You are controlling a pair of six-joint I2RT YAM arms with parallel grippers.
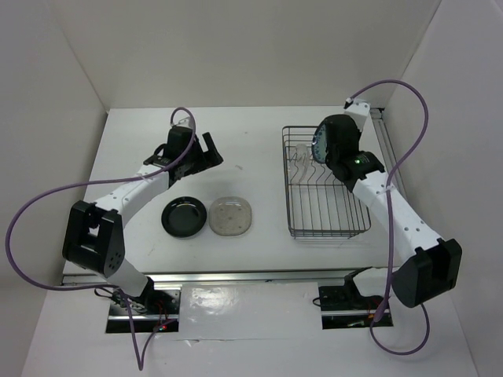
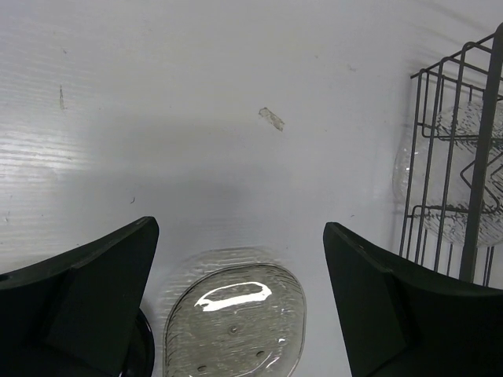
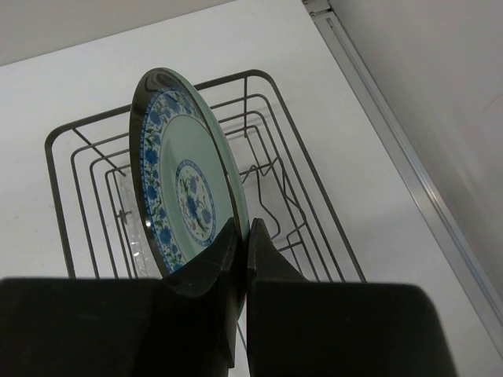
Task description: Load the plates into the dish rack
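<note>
Your right end effector (image 3: 242, 236): clamped on blue-green plate (image 3: 185, 188).
Your left end effector (image 2: 240, 228): apart, 9 o'clock of dish rack (image 1: 322, 208).

The top external camera is looking down from above and behind the near edge, taking in the whole table (image 1: 251, 133) out to its far edge. The left wrist camera is hanging low over the table's middle, catching the dish rack (image 2: 481, 141) at its right margin. The right wrist camera is sitting close above the rack near the far right corner, looking steeply into it. All three views are sharing the rack.
</note>
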